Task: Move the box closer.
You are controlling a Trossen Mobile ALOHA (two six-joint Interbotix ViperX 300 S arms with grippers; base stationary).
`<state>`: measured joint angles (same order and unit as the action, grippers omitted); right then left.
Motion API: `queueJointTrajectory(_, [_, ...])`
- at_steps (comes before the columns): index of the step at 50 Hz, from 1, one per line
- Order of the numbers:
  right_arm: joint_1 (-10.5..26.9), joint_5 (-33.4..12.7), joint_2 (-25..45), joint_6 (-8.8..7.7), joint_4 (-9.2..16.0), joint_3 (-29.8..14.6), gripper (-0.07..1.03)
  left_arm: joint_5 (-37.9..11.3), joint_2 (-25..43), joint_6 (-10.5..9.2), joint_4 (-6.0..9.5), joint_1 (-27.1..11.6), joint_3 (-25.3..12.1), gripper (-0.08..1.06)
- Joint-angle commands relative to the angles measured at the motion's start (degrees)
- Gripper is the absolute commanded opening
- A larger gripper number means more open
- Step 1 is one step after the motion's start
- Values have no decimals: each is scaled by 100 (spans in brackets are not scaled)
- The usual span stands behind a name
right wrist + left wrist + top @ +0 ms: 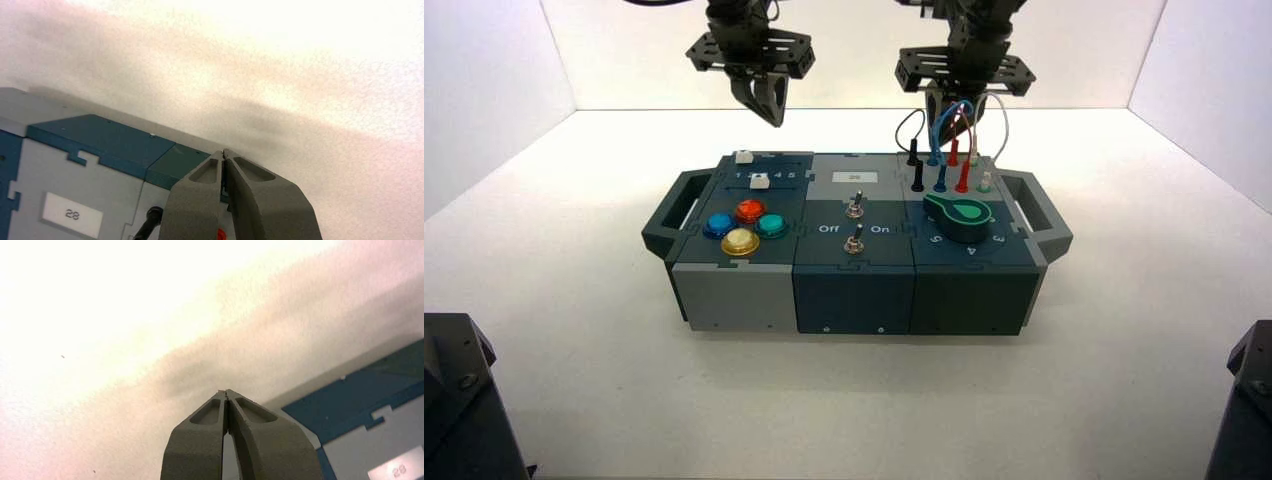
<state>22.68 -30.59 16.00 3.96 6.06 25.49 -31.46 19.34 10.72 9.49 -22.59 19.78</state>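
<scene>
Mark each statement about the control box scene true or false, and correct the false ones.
1. The left gripper hangs behind the box, shut. True.
2. The right gripper is shut on the right side handle. False: it is shut on nothing, above the box's back edge near the wires.
3. The four coloured buttons sit on the box's left part. True.
4. The green dial sits between the two toggle switches. False: it sits on the box's right part.

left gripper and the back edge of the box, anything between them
Nothing. In the left wrist view the shut left gripper has only bare white table before the box edge. The high view agrees. The right gripper hangs behind the wires.
</scene>
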Motion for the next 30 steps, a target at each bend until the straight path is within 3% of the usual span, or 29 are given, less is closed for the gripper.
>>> queueJointTrajectory(1, [-18, 18, -35, 9, -9, -158, -2, -193, -97, 26, 18, -88, -97, -3])
queueJointTrajectory(30, [-18, 18, 158, 18, -18, -202, -2, -571, 211, 123, 18, -316, 18, -3])
